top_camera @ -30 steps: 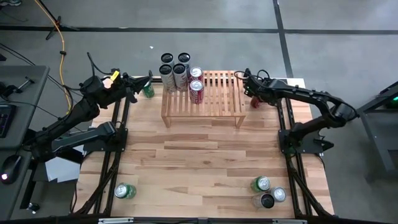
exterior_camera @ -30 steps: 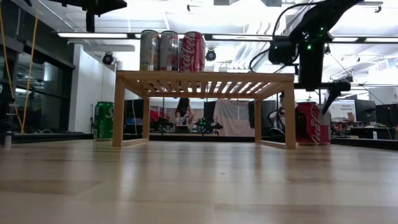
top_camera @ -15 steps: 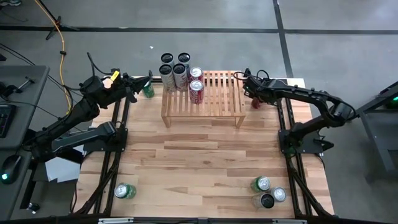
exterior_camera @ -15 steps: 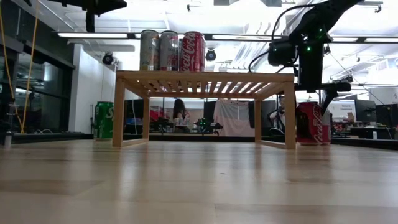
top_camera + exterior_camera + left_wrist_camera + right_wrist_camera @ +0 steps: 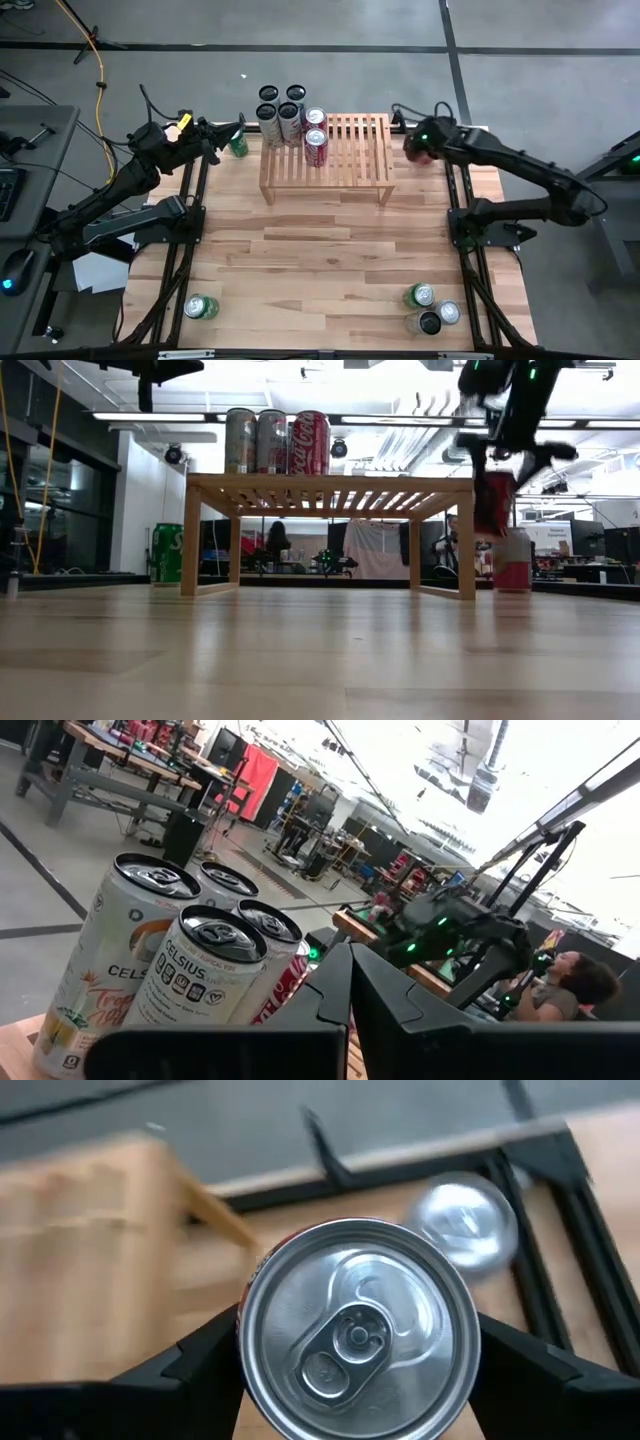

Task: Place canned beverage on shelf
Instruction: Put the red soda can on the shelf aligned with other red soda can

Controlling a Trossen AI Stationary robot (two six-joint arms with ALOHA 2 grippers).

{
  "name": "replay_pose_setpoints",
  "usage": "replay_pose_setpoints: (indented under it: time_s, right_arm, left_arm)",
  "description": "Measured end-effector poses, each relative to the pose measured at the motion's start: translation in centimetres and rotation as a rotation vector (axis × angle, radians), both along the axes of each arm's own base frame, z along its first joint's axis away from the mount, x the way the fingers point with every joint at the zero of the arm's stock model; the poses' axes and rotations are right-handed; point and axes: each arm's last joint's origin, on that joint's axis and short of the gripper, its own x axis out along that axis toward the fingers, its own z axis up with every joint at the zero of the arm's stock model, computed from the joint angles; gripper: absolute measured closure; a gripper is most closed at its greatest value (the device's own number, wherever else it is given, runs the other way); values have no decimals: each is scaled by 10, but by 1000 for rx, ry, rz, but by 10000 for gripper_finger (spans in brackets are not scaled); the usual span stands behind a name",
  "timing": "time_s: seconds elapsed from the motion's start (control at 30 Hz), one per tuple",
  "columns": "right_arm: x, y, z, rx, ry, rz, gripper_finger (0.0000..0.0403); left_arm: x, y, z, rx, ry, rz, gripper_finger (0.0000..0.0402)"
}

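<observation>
One red can [image 5: 358,1335] hangs clamped in the right pincer [image 5: 420,150], arm outstretched beside the shelf [image 5: 352,160].

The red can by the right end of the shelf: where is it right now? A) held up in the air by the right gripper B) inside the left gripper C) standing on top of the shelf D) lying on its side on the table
A: the right gripper is closed around the red can, which hangs clear of the table beside the shelf, above another can standing there.
</observation>
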Motion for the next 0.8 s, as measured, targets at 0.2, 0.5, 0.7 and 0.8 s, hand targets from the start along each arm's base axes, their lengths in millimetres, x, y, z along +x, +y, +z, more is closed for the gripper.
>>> replay_pose_setpoints:
  time_s: [0.2,0.5,0.7,0.8]
  right_arm:
    - [6,8,54,-128,-50,160,118]
    - [40,20,121,-289,-43,445,118]
    - [79,40,142,-323,-16,750,118]
    - [95,49,146,-328,-12,867,118]
  left_arm:
    - [0,0,0,1,0,1,401]
    - [0,0,0,2,0,1,401]
    - [0,0,0,2,1,0,401]
    - [0,0,0,2,0,1,401]
